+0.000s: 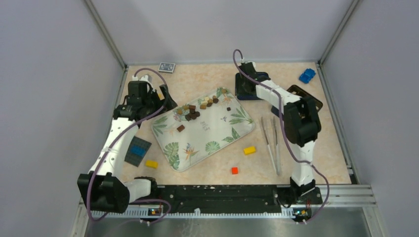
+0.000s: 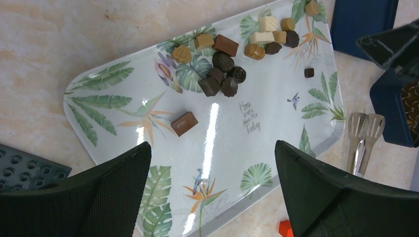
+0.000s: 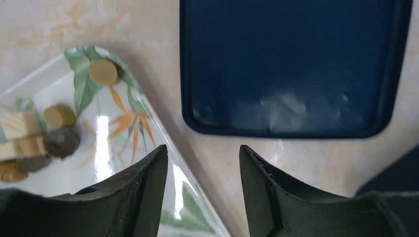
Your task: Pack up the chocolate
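The chocolate (image 1: 197, 108) lies as several brown, tan and cream pieces on the far half of a leaf-printed tray (image 1: 217, 136). In the left wrist view the main chocolate cluster (image 2: 222, 74) sits at the top, with one brown piece (image 2: 184, 123) apart from it. My left gripper (image 2: 212, 145) hangs open and empty above the tray's (image 2: 276, 123) left side, by its left corner (image 1: 167, 100). My right gripper (image 3: 203, 148) is open and empty, over the gap between the tray's far corner (image 3: 123, 118) and a dark blue box (image 3: 291, 64).
Metal tongs (image 1: 272, 143) lie right of the tray. Yellow bricks (image 1: 249, 150) (image 1: 151, 164), a red brick (image 1: 234, 170) and a blue brick (image 1: 307, 75) are scattered on the table. A grey baseplate (image 1: 137, 150) lies at the left. A second dark tray (image 1: 309, 98) sits behind the right arm.
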`<control>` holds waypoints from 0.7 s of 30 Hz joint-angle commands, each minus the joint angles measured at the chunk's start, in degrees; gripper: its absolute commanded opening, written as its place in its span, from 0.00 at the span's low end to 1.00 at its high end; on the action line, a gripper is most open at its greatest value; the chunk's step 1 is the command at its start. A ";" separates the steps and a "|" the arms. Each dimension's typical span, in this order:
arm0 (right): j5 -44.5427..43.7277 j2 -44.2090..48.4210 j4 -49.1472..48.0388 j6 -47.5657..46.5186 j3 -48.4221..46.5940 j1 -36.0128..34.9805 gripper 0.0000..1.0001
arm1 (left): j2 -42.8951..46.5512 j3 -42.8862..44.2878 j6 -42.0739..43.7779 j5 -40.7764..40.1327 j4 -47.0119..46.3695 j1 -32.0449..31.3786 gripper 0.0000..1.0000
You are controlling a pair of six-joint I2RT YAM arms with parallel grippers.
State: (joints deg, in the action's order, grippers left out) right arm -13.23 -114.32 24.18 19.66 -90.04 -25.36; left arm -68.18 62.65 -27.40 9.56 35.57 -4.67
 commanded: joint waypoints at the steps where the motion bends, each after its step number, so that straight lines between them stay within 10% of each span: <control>1: 0.88 -7.42 0.03 -0.91 -11.88 0.64 0.54 | -2.63 1.28 1.46 0.16 -1.73 -0.17 0.99; 21: -4.18 -28.63 7.62 -3.61 -34.17 -0.39 0.00 | -8.13 2.21 -0.46 5.06 -3.48 -0.17 0.99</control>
State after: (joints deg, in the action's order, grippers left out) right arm -16.25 -142.50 28.69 17.45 -122.43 -25.39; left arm -75.90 62.67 -27.29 12.49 34.59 -4.67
